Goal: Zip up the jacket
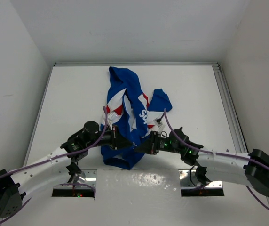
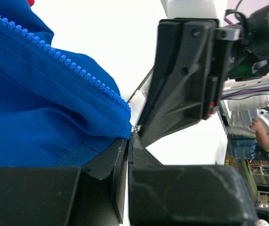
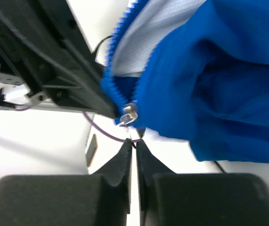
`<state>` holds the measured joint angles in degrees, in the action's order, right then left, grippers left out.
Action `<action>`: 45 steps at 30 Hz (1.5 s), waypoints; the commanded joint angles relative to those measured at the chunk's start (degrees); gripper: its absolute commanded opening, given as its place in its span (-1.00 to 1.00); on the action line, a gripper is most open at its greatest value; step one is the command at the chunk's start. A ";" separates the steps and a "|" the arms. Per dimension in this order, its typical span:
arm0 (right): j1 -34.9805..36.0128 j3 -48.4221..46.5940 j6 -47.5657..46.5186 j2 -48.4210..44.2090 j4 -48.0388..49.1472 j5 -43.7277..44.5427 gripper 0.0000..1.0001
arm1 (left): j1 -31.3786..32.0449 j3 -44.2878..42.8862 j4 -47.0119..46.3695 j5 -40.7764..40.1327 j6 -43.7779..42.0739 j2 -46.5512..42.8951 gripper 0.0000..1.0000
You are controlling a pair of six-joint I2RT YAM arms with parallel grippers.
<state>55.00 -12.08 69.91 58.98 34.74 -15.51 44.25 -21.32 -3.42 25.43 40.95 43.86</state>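
The blue jacket (image 1: 127, 110) with red and white panels lies crumpled mid-table, its bottom hem towards the arms. My left gripper (image 1: 121, 140) is shut on the hem's corner beside the blue zipper teeth (image 2: 78, 69), with the jaws pressed together on fabric (image 2: 129, 136). My right gripper (image 1: 147, 145) meets it from the right and is shut (image 3: 135, 142) on the thin pull tab hanging from the silver zipper slider (image 3: 129, 114) at the bottom of the zipper. White lining (image 3: 158, 28) shows inside the jacket. The right gripper's body (image 2: 186, 80) shows in the upper right of the left wrist view.
A white table (image 1: 78, 99) is boxed in by white walls on three sides, with a metal rail (image 1: 228, 108) along the right. Purple cables (image 1: 104, 125) run along both arms. The jacket's upper part reaches towards the back wall.
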 commanded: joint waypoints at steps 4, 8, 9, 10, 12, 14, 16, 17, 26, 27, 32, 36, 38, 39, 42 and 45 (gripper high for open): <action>0.28 -1.11 1.36 -2.82 0.59 0.13 -1.00 | 0.22 0.67 -0.98 -0.73 -0.96 -0.53 -1.00; 0.28 -2.95 2.95 -2.73 0.59 -0.40 -1.00 | 0.31 0.93 1.75 -2.49 -2.63 -0.35 -1.00; 0.28 -3.30 3.04 -2.64 0.42 0.99 -1.00 | 0.31 1.71 1.49 -2.32 -2.72 -0.35 -1.00; 0.28 -4.09 3.21 -2.38 0.41 1.79 -1.00 | 0.31 1.90 1.31 -2.05 -2.80 -0.35 -1.00; 0.19 -5.15 3.39 -0.81 0.94 2.85 -1.00 | 0.31 1.99 1.84 -1.70 -3.59 0.09 -1.00; 0.19 -6.90 3.83 0.51 2.86 3.29 -1.00 | 0.40 2.68 2.10 -1.44 -3.77 -0.08 -1.00; 0.28 -8.92 4.70 2.79 4.01 3.81 -1.00 | 0.40 3.04 2.28 -1.35 -3.77 -0.18 -1.00; 0.28 -9.45 5.14 3.68 5.15 3.99 -1.00 | 0.40 2.87 2.45 -1.09 -3.95 -0.09 -1.00; -1.91 -12.53 11.12 15.62 13.13 7.95 -1.00 | 0.75 4.44 3.16 0.41 -4.74 -2.63 -1.00; -2.35 -12.53 13.30 16.60 14.38 7.86 -1.00 | 0.75 4.79 3.07 0.24 -4.22 -3.33 -1.00; -5.07 -12.27 16.22 20.03 20.44 7.95 -1.00 | 0.75 4.89 6.14 -0.11 -4.21 -6.32 -1.00; -5.00 -14.99 2.86 17.60 14.33 0.41 -1.00 | 0.66 4.10 7.02 -1.17 -4.21 -7.82 -1.00; -3.07 -15.09 -5.45 13.46 2.34 0.38 -1.00 | 0.66 2.96 7.38 -0.91 -4.82 -6.59 -1.00; -2.45 -14.47 -9.57 10.74 -1.39 1.70 -1.00 | 0.75 2.95 6.94 -0.74 -4.74 -6.16 -1.00; 0.36 -12.98 -26.69 -2.42 -15.64 5.48 -1.00 | 0.58 2.69 4.83 -0.30 -4.39 -3.35 -1.00; 5.72 -11.39 -38.13 -7.55 -22.68 7.94 -1.00 | 0.40 0.67 1.86 1.72 -3.25 -0.10 -1.00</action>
<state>57.21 -24.45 51.18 55.18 23.64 -10.44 44.42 -17.02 3.92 24.91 37.36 41.71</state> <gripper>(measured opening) 0.002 0.007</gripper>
